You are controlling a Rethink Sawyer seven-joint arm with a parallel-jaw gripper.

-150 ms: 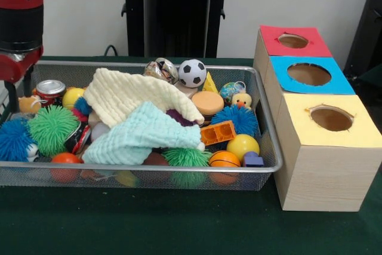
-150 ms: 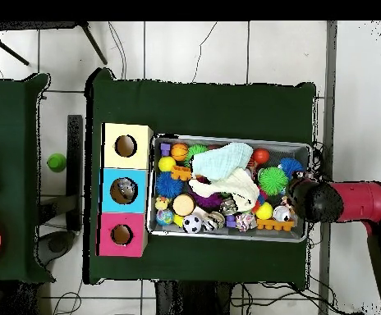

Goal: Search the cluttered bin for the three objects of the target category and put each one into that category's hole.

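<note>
Arm [image 1: 21, 22] is hanging over one end of the wire bin [image 1: 271, 147]; gripper itself is open. Three-hole box [image 1: 322, 165] is sitting just beside the bin's other end. Two cloths [image 1: 140, 114] are covering the middle, soft and limp. Target category isn't clear; likely candidates are the balls: soccer ball [image 1: 192, 73], light and rounded, probably slippery, so grasp across the middle.
</note>
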